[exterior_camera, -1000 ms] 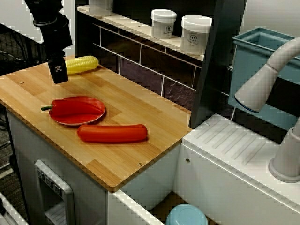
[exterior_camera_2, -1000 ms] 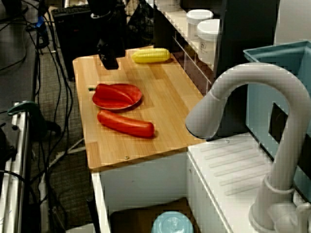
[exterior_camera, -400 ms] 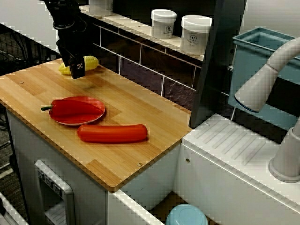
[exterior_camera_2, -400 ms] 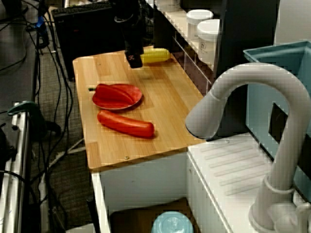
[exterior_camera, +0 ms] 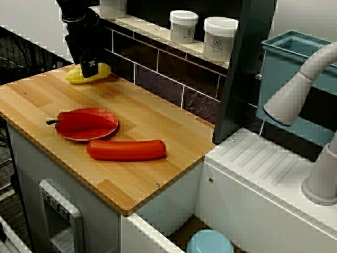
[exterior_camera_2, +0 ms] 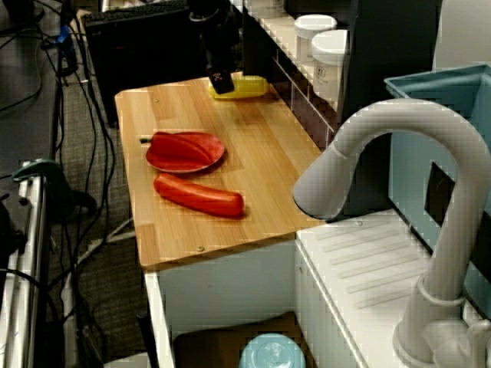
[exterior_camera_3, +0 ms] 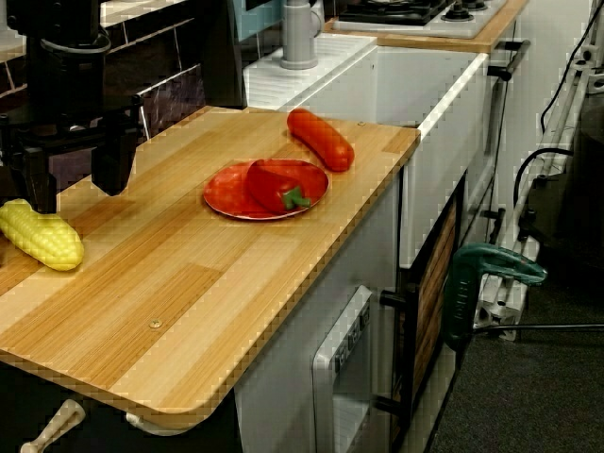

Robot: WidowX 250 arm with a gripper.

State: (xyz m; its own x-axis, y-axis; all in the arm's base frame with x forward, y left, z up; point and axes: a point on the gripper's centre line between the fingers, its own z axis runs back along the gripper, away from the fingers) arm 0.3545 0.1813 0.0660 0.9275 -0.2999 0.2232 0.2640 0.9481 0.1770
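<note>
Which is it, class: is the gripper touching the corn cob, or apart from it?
Cannot tell. In the low side view the gripper hangs open by the corn. One fingertip meets its outline, but neither contact nor a gap shows plainly.

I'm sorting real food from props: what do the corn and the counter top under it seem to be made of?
Corn: likely moulded plastic, slightly glossy; uniform yellow, even kernel rows. Counter top: wood or wood-look laminate, satin; pale plank strips with grain.
</note>
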